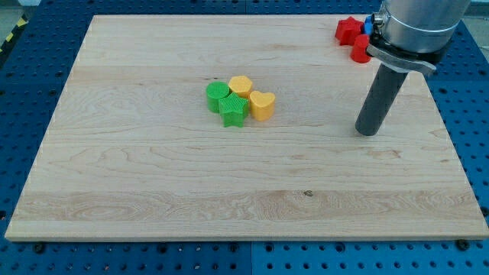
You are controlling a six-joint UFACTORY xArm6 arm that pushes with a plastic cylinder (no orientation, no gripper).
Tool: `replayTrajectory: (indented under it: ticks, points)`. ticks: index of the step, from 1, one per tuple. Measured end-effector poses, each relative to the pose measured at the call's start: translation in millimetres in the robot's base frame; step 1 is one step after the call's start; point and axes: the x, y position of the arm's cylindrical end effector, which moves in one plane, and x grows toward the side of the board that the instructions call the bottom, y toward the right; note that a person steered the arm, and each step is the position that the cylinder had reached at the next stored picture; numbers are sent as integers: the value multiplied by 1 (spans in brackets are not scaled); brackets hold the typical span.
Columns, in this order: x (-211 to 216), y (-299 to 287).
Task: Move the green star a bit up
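Note:
The green star [234, 111] lies near the middle of the wooden board [153, 176], in a tight cluster. A green round block [217, 95] touches it at upper left. A yellow hexagon-like block [241, 85] sits above it and a yellow heart block [262, 105] touches it on the right. My tip [368, 131] rests on the board well to the right of the cluster, apart from every block.
Two red blocks [348, 30] [361, 49] sit at the board's top right corner, partly hidden behind the arm, with a bit of a blue block [367, 24] beside them. Blue perforated table surrounds the board.

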Motion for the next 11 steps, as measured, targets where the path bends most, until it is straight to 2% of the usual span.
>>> replayTrajectory:
  ticks: [1,3,11]
  points:
    - [1,-1]
    - [0,-123]
    - [-38,-216]
